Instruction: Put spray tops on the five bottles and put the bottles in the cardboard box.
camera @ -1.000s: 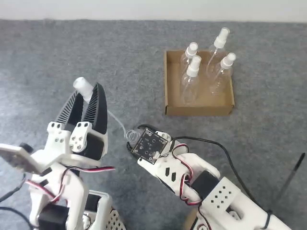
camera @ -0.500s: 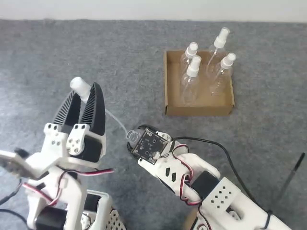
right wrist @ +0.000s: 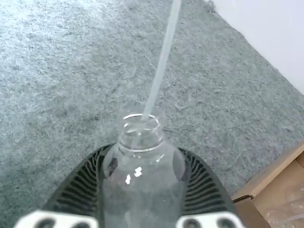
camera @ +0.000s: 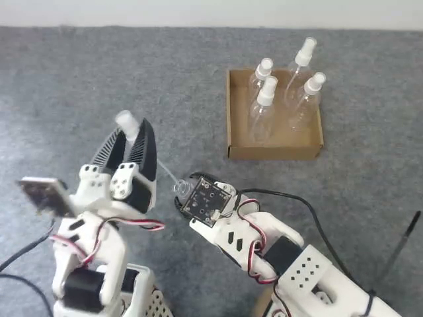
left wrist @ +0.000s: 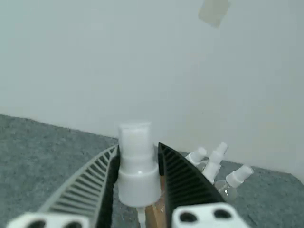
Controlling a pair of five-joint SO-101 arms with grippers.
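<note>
Four capped bottles (camera: 262, 113) are in the cardboard box (camera: 274, 152); my left claw (camera: 132, 130) pinches the last spray top (left wrist: 137, 166), tube (right wrist: 161, 61) in the bottle (right wrist: 141, 142) my right claw (right wrist: 142, 164) clamps, not yet seated

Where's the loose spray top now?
High view: the spray top sits in the left gripper, left of the box, its tube in the right gripper's bottle.

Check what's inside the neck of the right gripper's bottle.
The dip tube of the spray top enters the open neck of the bottle. Its depth cannot be told; the fingers of the right gripper cover the bottle's sides.
</note>
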